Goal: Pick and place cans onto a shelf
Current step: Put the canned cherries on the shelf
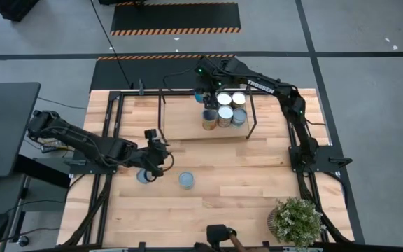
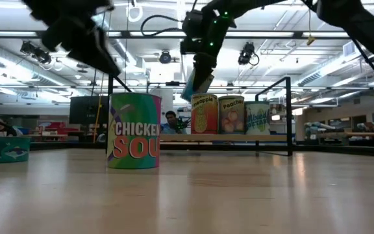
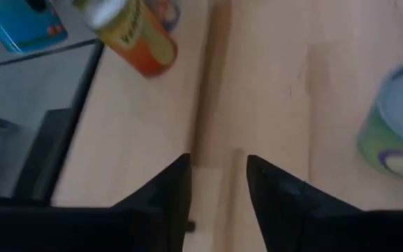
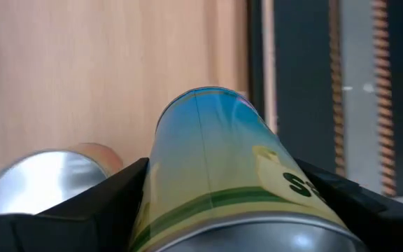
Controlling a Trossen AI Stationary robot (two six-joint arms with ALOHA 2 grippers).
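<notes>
Table point(image 1: 243, 189): butcher-block top, carrying the shelf at its far side and loose cans nearer the front.
Shelf point(image 1: 180, 119): light wooden board in a black rod frame, standing at the far middle of the table.
Right arm point(image 1: 285, 98): reaches from the right side over the shelf's far edge.
Left arm point(image 1: 82, 143): stretches in from the left, low over the table in front of the shelf.
Potted plant point(image 1: 297, 220): bushy green, at the table's near right corner.
Right gripper point(image 1: 206, 96): fingers clamped on a blue-and-yellow can point(image 4: 222, 175), held tilted above the shelf, just behind the row of cans.
Left gripper point(image 3: 217, 182): fingers narrowly apart with only bare tabletop between them, grasping nothing.
Cans on shelf: a pineapple can point(image 2: 204, 114), a peaches can point(image 2: 231, 114) and a third can point(image 2: 256, 117) stand close together.
Chicken soup can point(image 2: 134, 130): upright on the table, beside the left gripper.
Blue-topped can point(image 1: 186, 180): upright on the table, right of the left gripper.
Fish tin point(image 2: 2, 149): flat teal tin, seen low on the table.
</notes>
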